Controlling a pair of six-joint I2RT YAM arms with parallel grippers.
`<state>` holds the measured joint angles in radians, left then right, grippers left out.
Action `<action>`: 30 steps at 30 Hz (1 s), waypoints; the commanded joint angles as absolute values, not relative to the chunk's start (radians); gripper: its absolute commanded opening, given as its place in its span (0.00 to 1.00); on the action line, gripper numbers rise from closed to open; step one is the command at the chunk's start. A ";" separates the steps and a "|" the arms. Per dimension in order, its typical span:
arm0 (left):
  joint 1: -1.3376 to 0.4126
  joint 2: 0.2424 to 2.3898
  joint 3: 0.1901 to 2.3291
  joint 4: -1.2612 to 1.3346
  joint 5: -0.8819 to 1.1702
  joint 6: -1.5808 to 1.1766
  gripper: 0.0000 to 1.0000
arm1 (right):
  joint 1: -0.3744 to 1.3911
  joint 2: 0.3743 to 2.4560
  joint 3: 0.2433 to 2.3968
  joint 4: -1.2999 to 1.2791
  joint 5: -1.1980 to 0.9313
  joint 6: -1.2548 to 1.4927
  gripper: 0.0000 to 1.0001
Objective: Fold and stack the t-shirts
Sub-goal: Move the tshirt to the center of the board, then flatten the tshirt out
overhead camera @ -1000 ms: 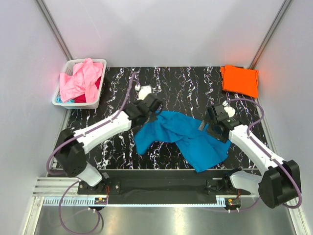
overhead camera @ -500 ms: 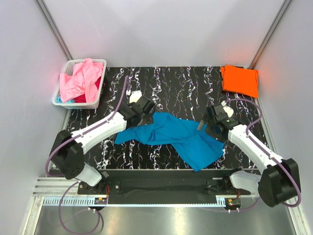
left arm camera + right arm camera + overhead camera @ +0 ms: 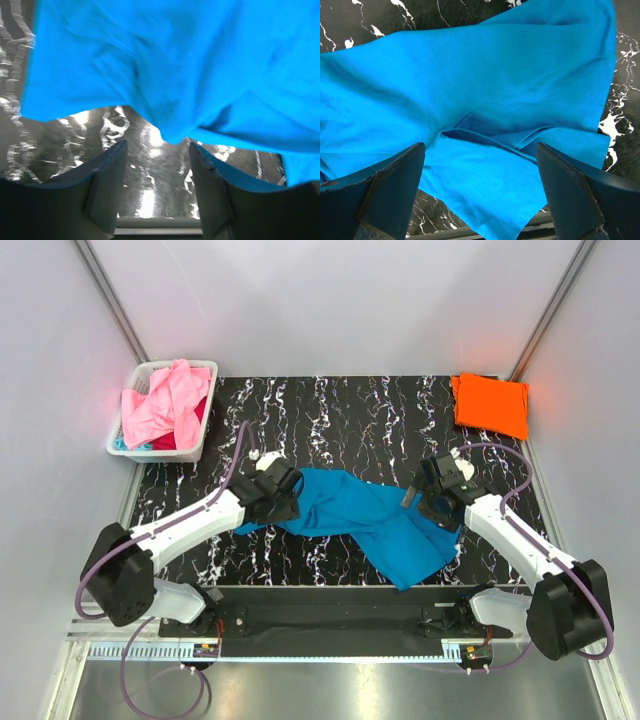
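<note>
A bright teal-blue t-shirt (image 3: 372, 517) lies crumpled across the middle of the black marbled table. My left gripper (image 3: 279, 502) is at the shirt's left edge, open, with nothing between its fingers (image 3: 107, 175). In the left wrist view the cloth (image 3: 165, 65) lies just ahead of the fingertips. My right gripper (image 3: 426, 502) hovers over the shirt's right part, open wide, with blue cloth (image 3: 485, 100) beneath its jaws but not pinched. An orange t-shirt (image 3: 490, 404) lies folded at the back right corner. A pink t-shirt (image 3: 165, 398) and a red one (image 3: 172, 441) sit bunched in the basket.
The small white lattice basket (image 3: 150, 454) stands at the back left, off the table's corner. Grey walls and slanted metal posts close in the back and sides. A black rail with the arm bases runs along the near edge.
The left gripper let go of the blue shirt and drew back left and nearer. The shirt's left part dropped and now lies rumpled. The right arm barely moved.
</note>
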<state>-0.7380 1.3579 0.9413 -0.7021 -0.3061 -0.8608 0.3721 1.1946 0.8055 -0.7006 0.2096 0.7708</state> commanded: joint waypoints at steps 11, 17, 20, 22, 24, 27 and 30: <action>-0.738 1.459 0.940 -0.592 -0.103 -0.891 0.55 | 0.374 1.172 0.796 -0.680 0.203 0.765 1.00; -0.738 1.486 0.937 -0.618 -0.140 -0.914 0.57 | 0.374 1.178 0.798 -0.678 0.202 0.761 1.00; -0.738 1.514 0.939 -0.617 -0.155 -0.914 0.56 | 0.374 1.178 0.796 -0.680 0.204 0.762 1.00; -0.738 1.535 0.945 -0.618 -0.161 -0.913 0.55 | 0.376 1.177 0.798 -0.680 0.204 0.762 1.00; -0.738 1.566 0.953 -0.617 -0.172 -0.916 0.52 | 0.374 1.170 0.798 -0.680 0.206 0.762 1.00; -0.738 1.603 0.971 -0.615 -0.193 -0.913 0.46 | 0.376 1.164 0.801 -0.681 0.203 0.761 1.00; -0.733 1.626 1.000 -0.617 -0.213 -0.905 0.34 | 0.376 1.158 0.804 -0.684 0.202 0.758 1.00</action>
<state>-0.7380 1.6142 0.9440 -0.6220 -0.1589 -0.9062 0.3721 1.1847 0.7979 -0.6998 0.1967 0.7700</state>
